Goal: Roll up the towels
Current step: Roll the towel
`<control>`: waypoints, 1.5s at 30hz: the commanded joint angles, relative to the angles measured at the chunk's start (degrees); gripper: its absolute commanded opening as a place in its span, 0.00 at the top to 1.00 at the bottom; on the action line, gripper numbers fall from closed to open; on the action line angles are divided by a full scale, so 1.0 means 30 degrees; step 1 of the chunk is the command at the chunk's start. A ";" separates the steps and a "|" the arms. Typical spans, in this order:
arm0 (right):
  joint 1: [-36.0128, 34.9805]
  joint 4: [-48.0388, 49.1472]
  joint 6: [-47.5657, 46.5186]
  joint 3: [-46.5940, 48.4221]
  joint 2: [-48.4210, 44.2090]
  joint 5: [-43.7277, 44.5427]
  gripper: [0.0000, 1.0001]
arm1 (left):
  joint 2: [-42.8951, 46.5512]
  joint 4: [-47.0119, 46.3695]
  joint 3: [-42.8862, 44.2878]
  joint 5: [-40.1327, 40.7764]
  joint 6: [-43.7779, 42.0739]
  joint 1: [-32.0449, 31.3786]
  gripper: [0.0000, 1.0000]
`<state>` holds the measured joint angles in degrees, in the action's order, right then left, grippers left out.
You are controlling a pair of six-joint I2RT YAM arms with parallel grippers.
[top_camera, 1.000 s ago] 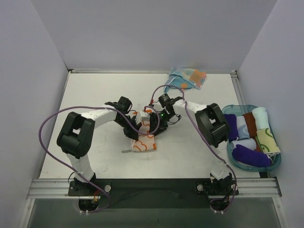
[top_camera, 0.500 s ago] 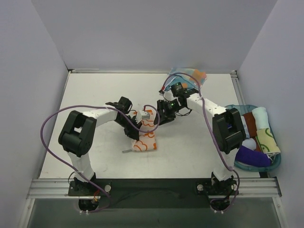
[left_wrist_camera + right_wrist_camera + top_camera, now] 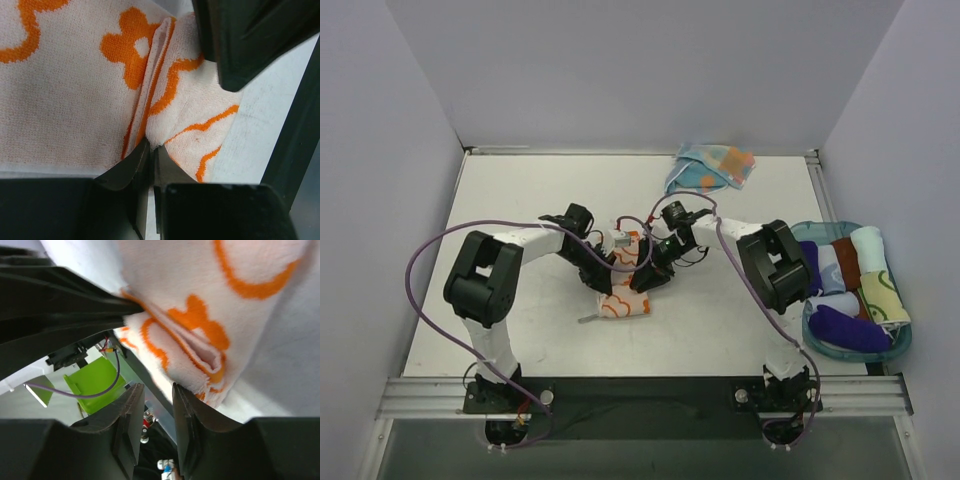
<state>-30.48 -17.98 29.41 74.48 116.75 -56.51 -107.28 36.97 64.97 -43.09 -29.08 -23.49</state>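
Note:
The white towel with orange prints (image 3: pixel 625 303) lies partly folded mid-table. My left gripper (image 3: pixel 607 270) is on its left side, shut on a pinched fold of it; in the left wrist view the tips (image 3: pixel 151 146) squeeze the towel (image 3: pixel 65 90). My right gripper (image 3: pixel 643 279) is at the towel's right edge. In the right wrist view its jaws (image 3: pixel 158 388) stand a little apart with nothing between them, and the folded towel edge (image 3: pixel 200 295) lies just beside one finger (image 3: pixel 187 405). The light blue dotted towel (image 3: pixel 711 167) lies crumpled at the back.
A blue tray (image 3: pixel 899 350) at the right edge holds several rolled cloths, among them purple ones (image 3: pixel 848 328). The two arms are close together over the white towel. Grey walls close in the table on three sides.
The right gripper swung back toward the blue towel, then returned to the white towel's right edge. The left gripper has kept its hold on the fold.

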 commanded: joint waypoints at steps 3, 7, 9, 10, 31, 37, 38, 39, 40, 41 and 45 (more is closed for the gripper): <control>-0.0153 0.0427 0.0892 -0.0567 0.1683 0.0725 0.74 | 0.0163 -0.1131 0.0025 -0.0080 0.0084 0.0767 0.82; -0.0241 -0.0656 -0.0309 0.0250 0.2509 0.1667 0.80 | 0.2270 -0.2302 -0.1202 0.0796 0.0262 0.1674 0.61; -0.0241 -0.0891 -0.0515 0.0311 0.2393 0.2019 0.80 | 0.4202 -0.2596 -0.1732 0.1967 -0.0439 0.1910 0.55; -0.0241 -0.0921 -0.0545 0.0311 0.2334 0.2137 0.80 | 0.4847 -0.2568 -0.2112 0.2377 -0.1429 0.1910 0.51; -0.0270 -0.2592 -0.1687 0.1687 0.2275 0.2987 0.80 | 1.0132 -1.0299 -0.9967 1.3952 -0.7445 -0.9690 0.34; -0.0270 -0.2737 -0.1717 0.1688 0.2421 0.2841 0.80 | 0.7964 -0.9812 -0.9386 1.3896 -0.6569 -0.9663 0.60; -0.0154 -0.2738 -0.1775 0.1659 0.2277 0.2841 0.80 | 0.7785 -0.9137 -0.9062 1.3112 -0.6305 -0.9459 0.67; -0.0066 -0.2767 -0.1950 0.1659 0.2188 0.2841 0.80 | 0.7667 -0.8347 -0.8682 1.2234 -0.5839 -0.8790 0.79; 0.0051 -0.2825 -0.2067 0.1630 0.2042 0.2812 0.80 | 0.7492 -0.6715 -0.8243 1.1326 -0.5631 -0.8377 0.82; 0.0197 -0.2797 -0.2184 0.1629 0.1722 0.2841 0.80 | 0.7374 -0.5945 -0.7427 0.9258 -0.5513 -0.7909 0.85; 0.1309 -0.2826 -0.3500 0.1600 0.0199 0.2577 0.71 | 0.5825 -0.1260 -0.4583 0.4304 -0.6093 -0.5447 0.95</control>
<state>-29.54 -24.12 23.88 78.81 122.28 -52.75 -86.89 19.14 45.80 -15.59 -47.40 -43.55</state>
